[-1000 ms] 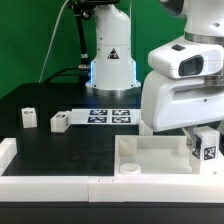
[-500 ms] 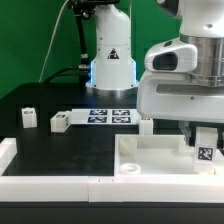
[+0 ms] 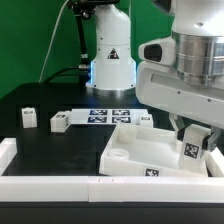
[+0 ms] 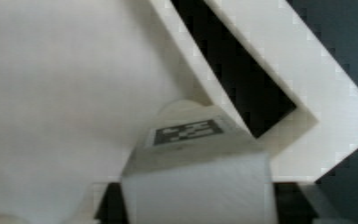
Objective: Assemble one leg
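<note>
My gripper point(image 3: 192, 138) is shut on a leg point(image 3: 189, 150), a small white block with a black-and-white tag facing the camera. The leg stands at the corner of the large white tray-shaped piece point(image 3: 140, 152) on the exterior view's right. That piece lies skewed, one corner swung toward the exterior view's left. In the wrist view the leg point(image 4: 194, 170) fills the space between the dark fingers point(image 4: 112, 200), its tag pointing at the tray's inner corner point(image 4: 87, 90). Whether the leg sits in a socket is hidden.
Three more legs stand on the black table: two point(image 3: 29, 117) point(image 3: 59, 121) at the exterior view's left and one point(image 3: 147, 118) behind the tray. The marker board point(image 3: 110, 114) lies before the robot base point(image 3: 111, 65). A white rail point(image 3: 50, 185) runs along the front edge.
The gripper and leg have shifted slightly toward the exterior view's left. The tray-shaped piece has turned and slid, from square to the front rail to skewed.
</note>
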Robot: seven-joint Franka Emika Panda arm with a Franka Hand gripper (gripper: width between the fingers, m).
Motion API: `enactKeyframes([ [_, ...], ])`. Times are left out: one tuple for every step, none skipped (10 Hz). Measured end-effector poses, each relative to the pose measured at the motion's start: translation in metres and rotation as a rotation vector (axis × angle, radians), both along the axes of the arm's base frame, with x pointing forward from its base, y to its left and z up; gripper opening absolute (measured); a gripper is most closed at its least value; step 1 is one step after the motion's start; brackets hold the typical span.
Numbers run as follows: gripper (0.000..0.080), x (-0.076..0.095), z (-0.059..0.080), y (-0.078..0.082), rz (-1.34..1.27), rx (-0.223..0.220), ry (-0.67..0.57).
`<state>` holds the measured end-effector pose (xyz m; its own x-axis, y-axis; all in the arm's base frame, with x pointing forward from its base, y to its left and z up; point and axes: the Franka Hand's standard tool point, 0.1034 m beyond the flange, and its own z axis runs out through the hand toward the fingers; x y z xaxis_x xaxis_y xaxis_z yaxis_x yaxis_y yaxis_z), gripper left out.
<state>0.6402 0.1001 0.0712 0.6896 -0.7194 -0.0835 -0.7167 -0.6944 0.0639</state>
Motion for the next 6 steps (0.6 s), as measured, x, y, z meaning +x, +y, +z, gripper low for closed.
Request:
enactKeyframes([
  [0.0397, -0.0002, -0.0008, 0.0005, 0.009, 0.002, 0.000],
  [0.0561, -0.0002, -0.0008, 0.0008, 0.009, 0.003, 0.000],
  [0.0561, -0.0003, -0.0009, 0.0008, 0.008, 0.003, 0.000],
  [0.0634, -0.0003, -0.0011, 0.0008, 0.008, 0.003, 0.001],
  [0.0645, -0.0003, -0.0012, 0.0008, 0.008, 0.003, 0.001],
  [0.0645, -0.0004, -0.0013, 0.0008, 0.008, 0.003, 0.001],
])
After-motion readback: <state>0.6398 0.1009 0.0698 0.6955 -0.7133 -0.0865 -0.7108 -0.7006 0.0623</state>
